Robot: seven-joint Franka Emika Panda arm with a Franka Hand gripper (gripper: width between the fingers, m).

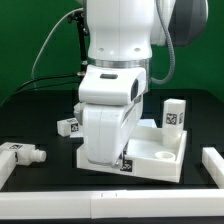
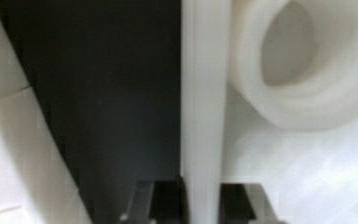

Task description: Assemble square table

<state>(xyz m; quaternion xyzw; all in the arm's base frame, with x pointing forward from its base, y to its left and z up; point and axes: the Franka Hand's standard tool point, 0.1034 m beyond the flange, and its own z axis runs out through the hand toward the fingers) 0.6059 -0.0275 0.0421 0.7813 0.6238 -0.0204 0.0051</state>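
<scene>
The square panel (image 1: 158,153) lies flat on the black worktop (image 1: 40,118), under the arm and a little toward the exterior view's right. The wrist view shows its raised rim (image 2: 202,100) as a straight white wall. One round corner socket (image 2: 309,70) sits just inside the rim and bare worktop lies outside it.

The claw (image 2: 202,196) is pinched narrow on that rim, one finger on each side, so the rim's long axis runs straight out from between the fingertips. From the claw, the rest of the panel spreads toward the exterior view's right. I judge that any slide or turn of the panel will pivot about this edge grip.

An upright leg (image 1: 175,114) stands at the panel's far right corner; I cannot tell whether it is seated in a socket. A second leg (image 1: 68,126) lies near, behind the arm. A third leg (image 1: 22,155) lies well apart at the exterior view's left. A border bar (image 1: 212,165) rests beyond the panel on the exterior view's right.
</scene>
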